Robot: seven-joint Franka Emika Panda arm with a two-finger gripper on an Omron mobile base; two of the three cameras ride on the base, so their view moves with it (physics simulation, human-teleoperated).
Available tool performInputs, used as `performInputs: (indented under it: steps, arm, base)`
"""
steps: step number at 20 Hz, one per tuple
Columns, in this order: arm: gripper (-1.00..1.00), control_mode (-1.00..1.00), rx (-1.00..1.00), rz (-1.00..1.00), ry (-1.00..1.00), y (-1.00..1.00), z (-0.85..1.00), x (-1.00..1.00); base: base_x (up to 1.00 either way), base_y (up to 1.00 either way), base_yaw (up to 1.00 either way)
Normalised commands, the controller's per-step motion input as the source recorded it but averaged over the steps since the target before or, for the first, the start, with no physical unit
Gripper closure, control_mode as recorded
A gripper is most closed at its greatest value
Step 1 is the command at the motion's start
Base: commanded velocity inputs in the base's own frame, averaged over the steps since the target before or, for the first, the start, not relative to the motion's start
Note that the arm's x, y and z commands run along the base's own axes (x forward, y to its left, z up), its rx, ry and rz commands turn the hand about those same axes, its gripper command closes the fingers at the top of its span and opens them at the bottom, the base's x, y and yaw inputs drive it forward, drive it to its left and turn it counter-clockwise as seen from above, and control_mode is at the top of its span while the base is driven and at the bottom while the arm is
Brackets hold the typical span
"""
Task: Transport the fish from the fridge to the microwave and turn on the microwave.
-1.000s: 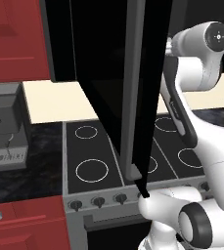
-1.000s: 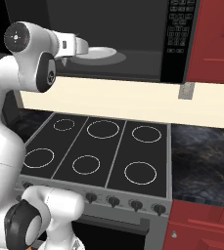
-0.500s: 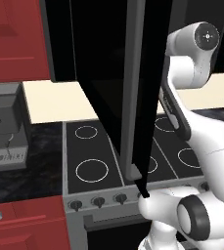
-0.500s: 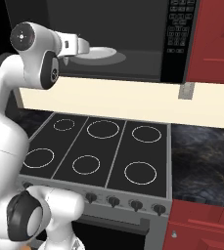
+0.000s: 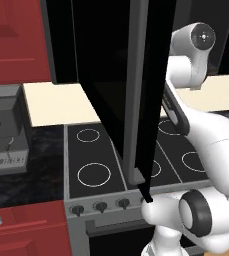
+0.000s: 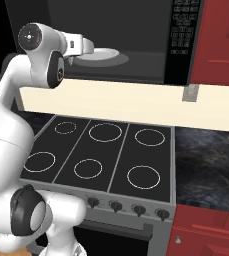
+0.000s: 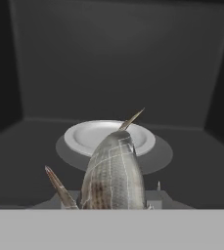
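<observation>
One step is under way: carrying the fish (image 7: 112, 176) into the open microwave (image 6: 136, 40). The pincer (image 7: 111, 202) is clamped on the fish, just short of the white plate (image 7: 108, 135). Next, I judge: reach further in, lower, release.

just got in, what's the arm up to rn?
The arm is reaching into the open microwave above the stove, with the fish held in the gripper. In the hand view the fish sits close in front of the camera, just short of the white plate on the turntable. It has not been put down yet, and the microwave door hangs wide open.
</observation>
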Motion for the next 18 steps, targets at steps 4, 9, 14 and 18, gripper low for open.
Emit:
performInputs:
  steps: [4, 9, 14, 18]
  arm:
    - [1.00, -1.00, 0.00, 0.00, 0.00, 0.00, -0.03, 0.19]
    - [1.00, -1.00, 0.00, 0.00, 0.00, 0.00, -0.03, 0.19]
    - [1.00, -1.00, 0.00, 0.00, 0.00, 0.00, -0.10, 0.23]
    - [1.00, -1.00, 0.00, 0.00, 0.00, 0.00, -0.11, 0.25]
  base:
    - [0.00, 0.00, 0.00]
    - [0.00, 0.00, 0.00]
    - [0.00, 0.00, 0.00]
    - [0.00, 0.00, 0.00]
